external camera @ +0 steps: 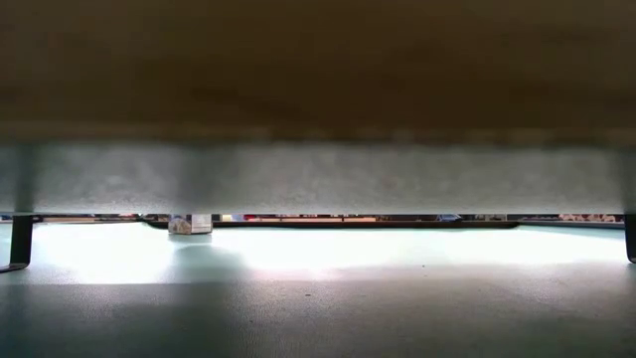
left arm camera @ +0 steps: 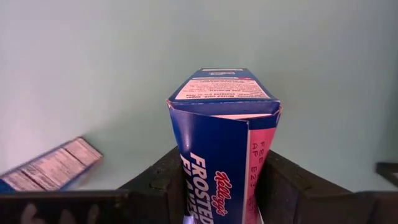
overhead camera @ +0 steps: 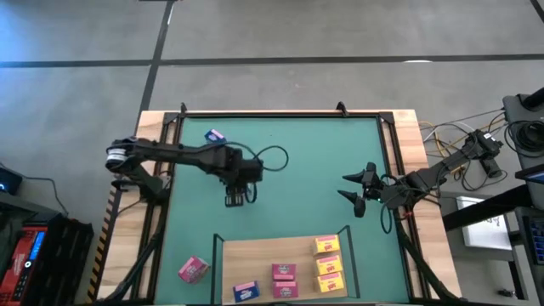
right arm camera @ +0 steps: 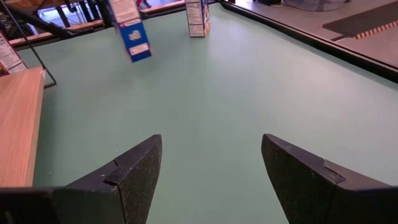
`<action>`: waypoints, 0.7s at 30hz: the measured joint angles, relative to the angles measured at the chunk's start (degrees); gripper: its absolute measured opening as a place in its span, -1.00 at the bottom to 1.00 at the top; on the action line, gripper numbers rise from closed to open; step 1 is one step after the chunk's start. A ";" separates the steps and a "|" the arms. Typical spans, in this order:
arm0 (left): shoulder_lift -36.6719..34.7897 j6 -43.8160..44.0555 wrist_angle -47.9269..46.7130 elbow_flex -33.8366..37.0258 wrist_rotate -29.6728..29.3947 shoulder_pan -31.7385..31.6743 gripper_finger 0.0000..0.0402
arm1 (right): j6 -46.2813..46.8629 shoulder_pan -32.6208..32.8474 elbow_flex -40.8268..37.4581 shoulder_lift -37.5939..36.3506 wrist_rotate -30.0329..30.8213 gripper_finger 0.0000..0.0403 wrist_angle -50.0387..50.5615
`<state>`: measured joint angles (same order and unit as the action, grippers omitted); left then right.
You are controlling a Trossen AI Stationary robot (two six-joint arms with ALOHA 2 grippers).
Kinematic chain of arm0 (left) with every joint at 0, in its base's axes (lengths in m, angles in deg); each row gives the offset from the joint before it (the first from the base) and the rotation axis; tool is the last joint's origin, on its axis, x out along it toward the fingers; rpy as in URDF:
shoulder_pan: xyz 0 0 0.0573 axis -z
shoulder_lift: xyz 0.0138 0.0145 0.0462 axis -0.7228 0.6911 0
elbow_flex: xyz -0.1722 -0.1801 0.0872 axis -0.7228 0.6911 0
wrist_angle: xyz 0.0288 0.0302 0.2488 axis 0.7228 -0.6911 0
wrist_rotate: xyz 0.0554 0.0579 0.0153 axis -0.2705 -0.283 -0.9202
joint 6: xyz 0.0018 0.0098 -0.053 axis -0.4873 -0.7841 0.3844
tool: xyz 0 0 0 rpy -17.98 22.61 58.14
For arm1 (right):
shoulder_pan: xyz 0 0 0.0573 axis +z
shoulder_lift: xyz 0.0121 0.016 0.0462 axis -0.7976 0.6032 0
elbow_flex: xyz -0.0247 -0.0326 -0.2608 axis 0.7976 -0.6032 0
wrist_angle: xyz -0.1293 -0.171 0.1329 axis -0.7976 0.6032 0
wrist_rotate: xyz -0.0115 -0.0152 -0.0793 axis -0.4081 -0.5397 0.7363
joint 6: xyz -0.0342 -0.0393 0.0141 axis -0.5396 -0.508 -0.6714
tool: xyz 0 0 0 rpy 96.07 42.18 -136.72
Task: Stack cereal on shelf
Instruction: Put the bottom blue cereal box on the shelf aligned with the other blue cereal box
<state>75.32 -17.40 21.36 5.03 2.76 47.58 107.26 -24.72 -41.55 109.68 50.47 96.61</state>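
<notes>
Over the middle-left of the green mat [overhead camera: 289, 178] hangs my left gripper [overhead camera: 239, 197], pinching a blue Frosted Flakes box [left arm camera: 219, 134] between its two dark fingers [left arm camera: 163, 186] — the box stands up out of the grip, its printed end face toward the wrist camera. Another blue box [overhead camera: 214, 135] stands farther off, near the mat's far left corner. My right gripper [overhead camera: 358, 192] waits above the mat's right side, its fingers standing apart with nothing between them.

At the near edge lies the shelf [overhead camera: 255, 255], a light-wood board with thin dark posts. On it — three yellow boxes [overhead camera: 328, 263] in a column at the right, two pink boxes [overhead camera: 284, 280] beside them, and one blue box [overhead camera: 246, 291] at the near left. One pink box [overhead camera: 193, 269] lies tilted on the mat, left of the board and apart from it.
</notes>
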 joint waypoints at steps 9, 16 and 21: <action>-0.77 12.39 0.17 0.00 0.17 8.26 -0.34 | -0.01 0.02 0.00 -0.01 0.00 0.32 0.02; -0.90 16.93 0.59 -0.13 0.23 13.28 -0.34 | 0.00 0.00 0.00 -0.01 0.00 0.32 0.04; -0.92 18.32 0.45 -2.90 1.20 15.14 -0.34 | 0.00 0.00 0.00 0.01 0.00 0.32 0.02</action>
<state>74.40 0.92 21.81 2.13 3.95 62.72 107.26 -24.72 -41.55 109.69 50.47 96.62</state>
